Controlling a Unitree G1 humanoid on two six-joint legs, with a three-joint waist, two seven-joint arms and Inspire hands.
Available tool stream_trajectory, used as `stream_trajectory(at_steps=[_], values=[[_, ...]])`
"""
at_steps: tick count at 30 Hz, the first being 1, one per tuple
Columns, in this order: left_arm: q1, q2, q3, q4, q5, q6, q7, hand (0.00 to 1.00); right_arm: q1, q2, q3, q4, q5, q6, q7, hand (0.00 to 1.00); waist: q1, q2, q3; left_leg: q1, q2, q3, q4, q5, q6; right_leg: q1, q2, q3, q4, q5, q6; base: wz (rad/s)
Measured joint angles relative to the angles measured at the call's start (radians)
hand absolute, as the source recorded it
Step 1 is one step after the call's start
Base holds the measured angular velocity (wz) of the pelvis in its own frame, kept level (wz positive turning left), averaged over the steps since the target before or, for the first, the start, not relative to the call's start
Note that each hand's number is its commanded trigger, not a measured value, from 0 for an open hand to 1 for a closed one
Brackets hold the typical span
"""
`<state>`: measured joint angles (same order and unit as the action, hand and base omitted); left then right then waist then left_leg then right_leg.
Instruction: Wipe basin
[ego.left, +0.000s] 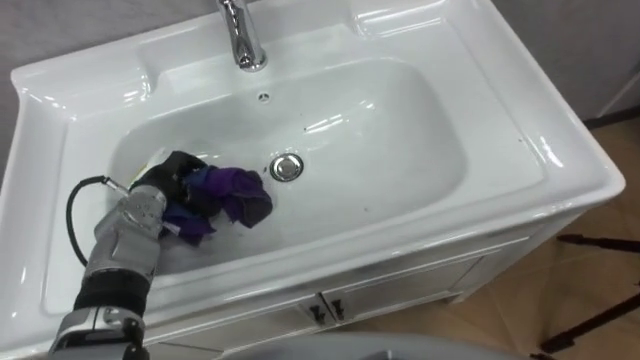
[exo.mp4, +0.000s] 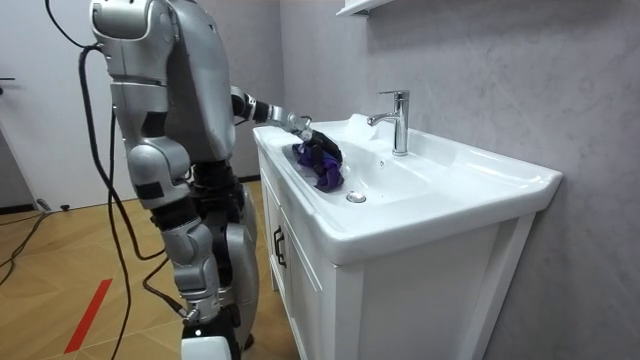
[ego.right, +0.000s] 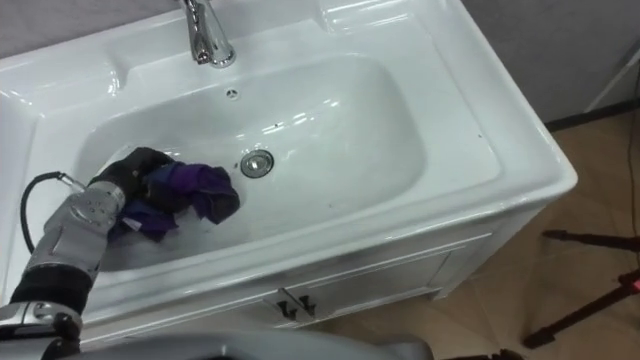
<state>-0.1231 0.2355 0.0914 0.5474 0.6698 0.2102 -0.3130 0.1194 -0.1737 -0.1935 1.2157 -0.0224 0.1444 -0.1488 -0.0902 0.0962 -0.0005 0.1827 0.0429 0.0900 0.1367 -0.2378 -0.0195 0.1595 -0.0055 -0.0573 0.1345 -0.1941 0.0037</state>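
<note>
— One hand is down in the bowl: the left hand (ego.left: 172, 178), at the left end of the basin (ego.left: 400, 130). See it?

— I do. Its dark fingers look curled into the purple cloth (ego.left: 238, 195), which is bunched against the floor of the bowl.

— Where does the cloth lie from the hand?

— It spills out to the robot's right of it, toward the drain (ego.left: 287, 167), and stops just short. The tap (ego.left: 240, 35) is well behind, on the back rim.

— So which way should the wipe go?

— The bowl runs long from left to right, and hand and cloth sit at its left end. Nearly all the bare white lies to the right, past the drain. I'd guess a sweep along that long axis, cloth leading.

— Is that a stretch for that arm?

— Probably. It comes in from the lower left. Seen from across the room, the robot stands close against the front of the white cabinet (exo.mp4: 420, 290), arm reaching over the rim. The far right slope may need a lean.

— And the wad itself?

— It looks loose to me, so a trailing fold could snag on the drain.
</note>
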Motion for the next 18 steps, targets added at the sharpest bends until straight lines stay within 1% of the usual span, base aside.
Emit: stream_trajectory(at_steps=[1, 2, 3, 4, 5, 8, 12, 13, 14, 15, 16, 17, 18], values=[[0.005, 0.001, 0.0, -0.021, 0.0, 0.013, -0.023, 1.0, -0.002, -0.001, 0.009, 0.004, 0.004, 0.0, 0.001, 0.0, 0.0, 0.001, -0.0003, -0.001, 0.0, -0.01, 0.0, 0.0, 0.0, 0.0, 0.0, -0.003, 0.001, 0.0, 0.0, 0.1], [0.011, 0.004, -0.006, -0.038, -0.005, 0.024, -0.043, 1.0, -0.003, -0.004, 0.014, 0.007, 0.009, -0.001, 0.009, 0.0, -0.002, 0.002, -0.0008, -0.001, 0.0, -0.011, 0.0, 0.0, 0.0, 0.001, -0.001, -0.011, 0.001, 0.0, 0.0, 0.11], [0.012, 0.009, -0.015, -0.043, -0.01, 0.029, -0.053, 1.0, -0.004, -0.006, 0.014, 0.009, 0.014, -0.001, 0.013, 0.0, -0.005, 0.004, -0.0009, -0.001, 0.0, -0.013, 0.0, 0.0, 0.0, 0.003, -0.002, -0.018, 0.001, 0.0, 0.0, 0.17], [0.014, 0.015, -0.019, -0.046, -0.014, 0.032, -0.077, 1.0, -0.006, -0.01, 0.015, 0.016, 0.018, -0.001, 0.021, 0.0, -0.015, 0.007, -0.0007, 0.001, -0.001, -0.017, 0.0, 0.0, 0.0, 0.009, -0.003, -0.029, 0.002, 0.0, 0.0, 0.17], [0.014, 0.019, -0.023, -0.055, -0.013, 0.042, -0.105, 1.0, -0.003, -0.012, 0.017, 0.016, 0.025, -0.001, 0.022, 0.0, -0.016, 0.01, -0.0004, 0.004, -0.002, -0.019, 0.0, 0.0, 0.0, 0.013, -0.004, -0.027, 0.002, 0.0, 0.0, 0.12], [0.006, 0.024, -0.037, -0.066, -0.013, 0.07, -0.15, 1.0, -0.001, -0.015, 0.033, 0.015, 0.053, 0.0, 0.022, 0.0, -0.015, 0.015, -0.0006, 0.004, -0.003, -0.019, 0.0, 0.0, 0.0, 0.014, -0.006, -0.028, 0.002, 0.0, 0.0, 0.0], [-0.001, 0.031, -0.038, -0.069, -0.013, 0.076, -0.187, 1.0, -0.003, -0.015, 0.058, 0.013, 0.061, -0.001, 0.024, 0.0, -0.016, 0.014, -0.0002, 0.006, -0.004, -0.02, -0.001, 0.0, 0.0, 0.016, -0.007, -0.03, 0.003, 0.0, 0.0, 0.0], [0.0, 0.032, -0.039, -0.086, -0.013, 0.089, -0.203, 1.0, -0.004, -0.016, 0.064, 0.013, 0.061, -0.001, 0.024, 0.0, -0.016, 0.014, 0.0005, 0.006, -0.004, -0.021, -0.001, 0.0, 0.0, 0.015, -0.008, -0.032, 0.004, 0.0, 0.0, 0.05], [0.001, 0.034, -0.048, -0.105, -0.013, 0.106, -0.216, 1.0, -0.008, -0.016, 0.064, 0.014, 0.064, -0.001, 0.024, 0.0, -0.018, 0.012, 0.0044, 0.004, -0.005, -0.023, -0.001, 0.0, 0.0, 0.015, -0.009, -0.038, 0.004, 0.0, 0.0, 0.08], [0.002, 0.036, -0.057, -0.117, -0.013, 0.113, -0.221, 1.0, -0.01, -0.016, 0.065, 0.014, 0.066, -0.001, 0.023, 0.0, -0.019, 0.011, 0.0071, 0.003, -0.005, -0.025, -0.001, 0.0, 0.0, 0.015, -0.009, -0.041, 0.004, 0.0, 0.0, 0.12], [0.003, 0.04, -0.071, -0.137, -0.013, 0.119, -0.231, 1.0, -0.015, -0.016, 0.066, 0.015, 0.072, -0.003, 0.021, 0.0, -0.02, 0.011, 0.0132, 0.0, -0.006, -0.03, -0.001, 0.0, 0.0, 0.014, -0.01, -0.046, 0.004, 0.0, 0.0, 0.15], [0.007, 0.045, -0.084, -0.157, -0.013, 0.122, -0.245, 1.0, -0.02, -0.017, 0.075, 0.017, 0.076, -0.004, 0.021, 0.0, -0.023, 0.01, 0.015, -0.006, -0.007, -0.039, -0.001, 0.0, 0.0, 0.012, -0.011, -0.054, 0.003, 0.0, 0.0, 0.16], [0.009, 0.047, -0.091, -0.166, -0.013, 0.125, -0.251, 1.0, -0.021, -0.017, 0.078, 0.017, 0.075, -0.004, 0.021, 0.0, -0.024, 0.01, 0.0154, -0.008, -0.007, -0.039, -0.001, 0.0, 0.0, 0.011, -0.011, -0.056, 0.003, 0.0, 0.0, 0.17]])
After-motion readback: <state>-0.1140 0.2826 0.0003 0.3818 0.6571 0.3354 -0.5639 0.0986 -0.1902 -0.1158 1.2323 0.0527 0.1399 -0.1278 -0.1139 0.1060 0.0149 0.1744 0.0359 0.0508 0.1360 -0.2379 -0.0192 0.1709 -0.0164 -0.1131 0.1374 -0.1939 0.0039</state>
